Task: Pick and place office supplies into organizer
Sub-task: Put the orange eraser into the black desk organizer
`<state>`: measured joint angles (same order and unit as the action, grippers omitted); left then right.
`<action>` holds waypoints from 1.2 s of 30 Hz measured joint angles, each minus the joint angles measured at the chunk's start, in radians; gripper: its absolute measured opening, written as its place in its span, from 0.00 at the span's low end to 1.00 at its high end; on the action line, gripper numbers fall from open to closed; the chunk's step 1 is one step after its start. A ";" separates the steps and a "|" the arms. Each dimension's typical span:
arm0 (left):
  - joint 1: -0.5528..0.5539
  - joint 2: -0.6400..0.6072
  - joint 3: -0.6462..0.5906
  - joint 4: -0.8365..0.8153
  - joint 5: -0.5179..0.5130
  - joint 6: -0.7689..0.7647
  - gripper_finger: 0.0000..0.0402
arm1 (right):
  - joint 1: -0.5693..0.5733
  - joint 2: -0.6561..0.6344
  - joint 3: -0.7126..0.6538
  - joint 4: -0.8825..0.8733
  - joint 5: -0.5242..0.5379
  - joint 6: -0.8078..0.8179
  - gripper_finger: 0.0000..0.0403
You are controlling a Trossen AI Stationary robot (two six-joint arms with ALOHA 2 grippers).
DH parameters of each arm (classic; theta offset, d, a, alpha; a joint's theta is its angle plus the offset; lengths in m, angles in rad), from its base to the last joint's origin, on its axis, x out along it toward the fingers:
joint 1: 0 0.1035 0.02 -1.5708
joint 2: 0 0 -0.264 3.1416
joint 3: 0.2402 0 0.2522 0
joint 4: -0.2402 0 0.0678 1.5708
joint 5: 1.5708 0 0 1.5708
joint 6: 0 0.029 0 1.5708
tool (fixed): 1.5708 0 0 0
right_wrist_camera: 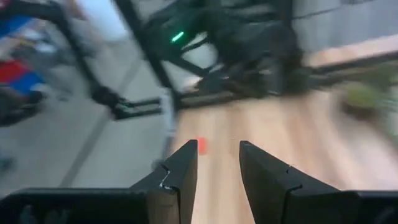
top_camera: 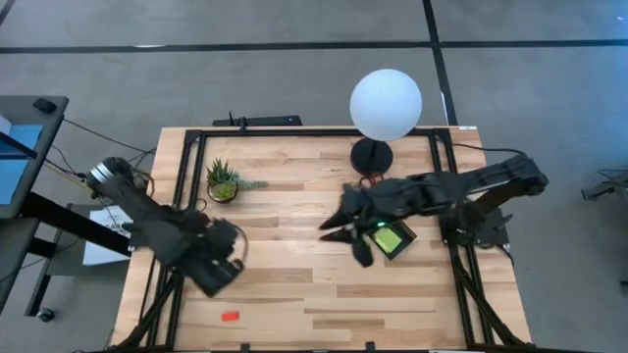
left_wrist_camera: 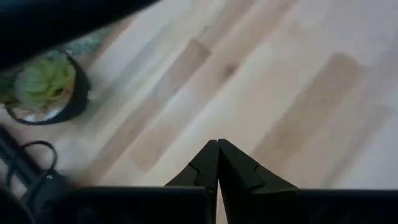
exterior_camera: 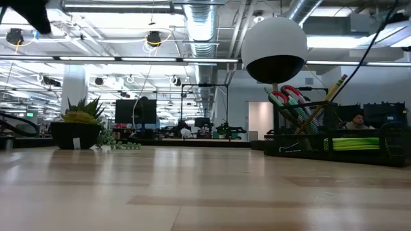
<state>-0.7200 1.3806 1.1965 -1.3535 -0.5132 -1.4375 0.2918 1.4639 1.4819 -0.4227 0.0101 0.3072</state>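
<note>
The black organizer stands right of the table's middle with the lime-green pad inside. In the low view the organizer also holds red-handled scissors and upright pencils. A small red-orange piece lies near the table's near-left edge and shows ahead of my right fingers as the red piece. My right gripper is open and empty, above the table's middle, left of the organizer. My left gripper is shut and empty at the table's left.
A small potted plant stands at the far left of the table. The white globe lamp on its round black base stands at the far edge, behind the organizer. Bare wood lies between the arms.
</note>
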 joint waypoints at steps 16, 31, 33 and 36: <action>-0.339 -0.151 -0.229 0.551 0.318 0.278 0.02 | -0.006 0.350 0.001 1.025 -0.192 0.220 0.28; -0.362 0.149 -0.351 0.945 0.358 0.375 0.41 | 0.000 0.391 0.002 1.250 -0.142 0.264 0.28; -0.361 0.206 -0.351 0.945 0.342 0.351 0.43 | 0.000 0.392 0.002 1.242 -0.142 0.264 0.28; -0.356 0.261 -0.352 0.939 0.353 0.326 0.43 | 0.001 0.392 0.002 1.242 -0.145 0.281 0.28</action>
<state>-1.0759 1.6416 0.8444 -0.4149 -0.1602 -1.1111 0.2928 1.8557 1.4837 0.8198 -0.1353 0.5882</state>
